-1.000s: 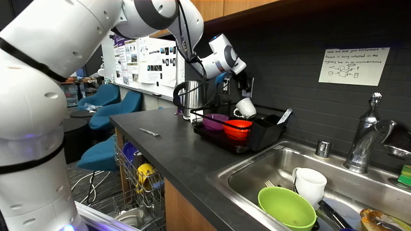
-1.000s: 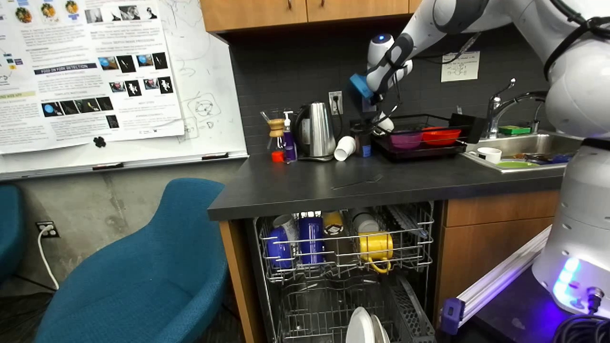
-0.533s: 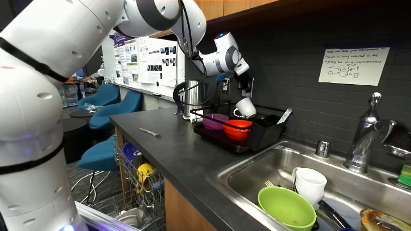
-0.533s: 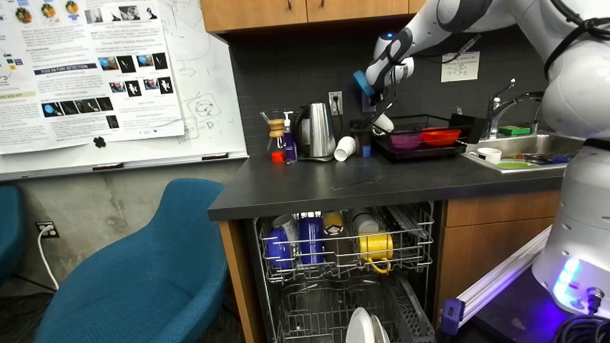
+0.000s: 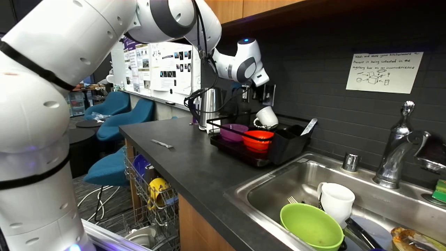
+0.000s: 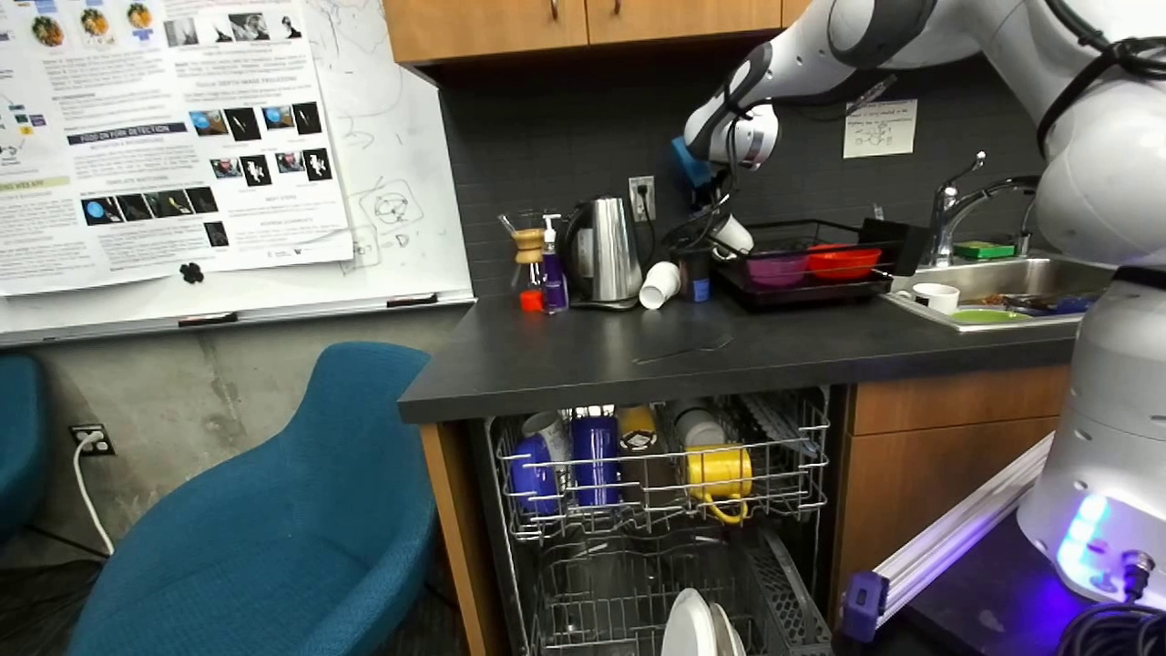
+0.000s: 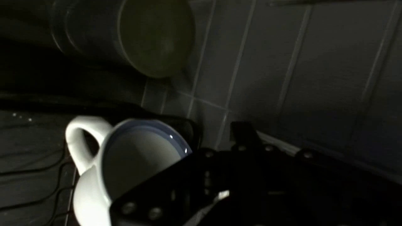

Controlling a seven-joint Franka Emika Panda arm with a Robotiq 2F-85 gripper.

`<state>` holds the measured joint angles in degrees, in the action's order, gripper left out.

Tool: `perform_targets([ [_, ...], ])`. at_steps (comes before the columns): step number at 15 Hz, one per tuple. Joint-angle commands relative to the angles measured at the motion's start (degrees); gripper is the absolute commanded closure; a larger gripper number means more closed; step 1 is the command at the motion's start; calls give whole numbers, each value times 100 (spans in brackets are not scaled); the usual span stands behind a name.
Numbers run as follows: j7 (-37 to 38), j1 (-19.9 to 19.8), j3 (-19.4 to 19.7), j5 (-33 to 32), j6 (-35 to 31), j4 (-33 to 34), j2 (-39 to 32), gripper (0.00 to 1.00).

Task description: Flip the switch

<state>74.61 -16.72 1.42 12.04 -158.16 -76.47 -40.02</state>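
The gripper [image 7: 242, 133] hangs by the wall [image 5: 313, 80], jaws together. In an exterior view the switch plate [image 5: 269, 101] is just beside it on the wall; whether they touch cannot be told. Below, a mug [image 5: 267, 116] tilts in the rack [image 5: 233, 152].

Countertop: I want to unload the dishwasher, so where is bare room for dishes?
The countertop is bare between the utensil and the sink, and in front of the kettle. Along the wall it is crowded with the pump bottle, kettle and dish rack.
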Motion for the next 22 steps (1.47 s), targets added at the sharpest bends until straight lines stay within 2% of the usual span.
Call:
perform_targets([
  [1,-438,59,-42,588,120,212,-112,100],
  [4,-469,212,158,673,43,193,-112,100],
  [9,-870,14,-4,966,254,238,-141,100],
  [13,-995,-79,192,1138,459,75,-87,100],
  [17,-1109,-231,400,1177,545,-350,194,100],
  [22,-1696,-561,233,1675,455,-751,796,100],
])
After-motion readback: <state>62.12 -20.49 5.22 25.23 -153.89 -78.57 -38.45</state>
